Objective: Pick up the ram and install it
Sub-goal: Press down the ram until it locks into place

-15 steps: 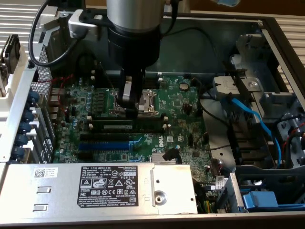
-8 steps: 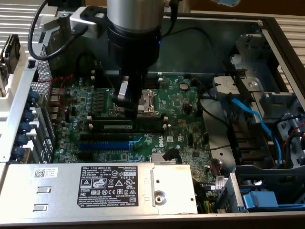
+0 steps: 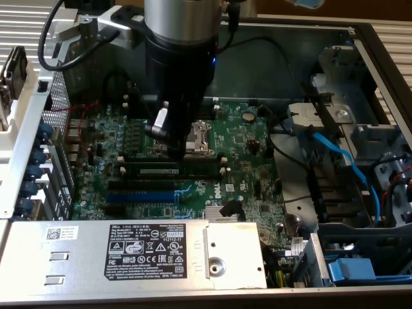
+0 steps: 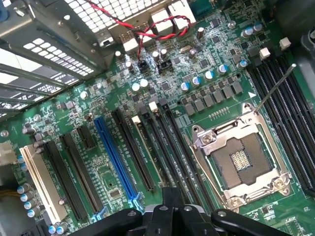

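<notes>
Seated in a black memory slot at the motherboard's centre, the ram stands upright, at six o'clock from the CPU socket. Directly above hangs the gripper; its pincer is shut. At seven o'clock sits the blue expansion slot.

The robot's dark cylindrical wrist and gripper cover part of the green motherboard, and its fingers are shut. In the wrist view the black gripper linkage is cut off by the frame edge. The white-on-black print of the power supply's label is too small to read.
</notes>
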`<state>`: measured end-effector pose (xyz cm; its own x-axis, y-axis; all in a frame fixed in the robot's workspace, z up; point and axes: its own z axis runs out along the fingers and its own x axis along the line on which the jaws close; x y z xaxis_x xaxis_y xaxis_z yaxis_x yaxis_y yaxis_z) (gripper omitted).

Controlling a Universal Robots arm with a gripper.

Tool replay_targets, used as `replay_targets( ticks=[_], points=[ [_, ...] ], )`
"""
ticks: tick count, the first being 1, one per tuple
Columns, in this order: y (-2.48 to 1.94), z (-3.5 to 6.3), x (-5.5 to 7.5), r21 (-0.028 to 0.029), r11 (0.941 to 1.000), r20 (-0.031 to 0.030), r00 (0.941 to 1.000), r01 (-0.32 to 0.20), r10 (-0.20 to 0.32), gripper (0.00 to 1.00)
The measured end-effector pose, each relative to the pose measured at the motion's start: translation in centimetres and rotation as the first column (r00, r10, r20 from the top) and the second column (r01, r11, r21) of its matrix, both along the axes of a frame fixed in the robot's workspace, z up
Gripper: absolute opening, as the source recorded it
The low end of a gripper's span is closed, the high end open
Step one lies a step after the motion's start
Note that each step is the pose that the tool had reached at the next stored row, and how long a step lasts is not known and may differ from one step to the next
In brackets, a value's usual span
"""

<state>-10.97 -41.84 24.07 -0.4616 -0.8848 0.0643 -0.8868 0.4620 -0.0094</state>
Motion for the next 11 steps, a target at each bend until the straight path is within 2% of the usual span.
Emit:
replay_targets(
  ticks=[5, 11],
  points=[
    [0.00, -0.03, 0.00, 0.0001, 0.9967, 0.0000, 0.9967, 0.081, -0.081, 0.10],
    [0.00, -0.06, 0.00, 0.0001, 0.9842, 0.0001, 0.9842, 0.177, -0.177, 0.10]
  ],
)
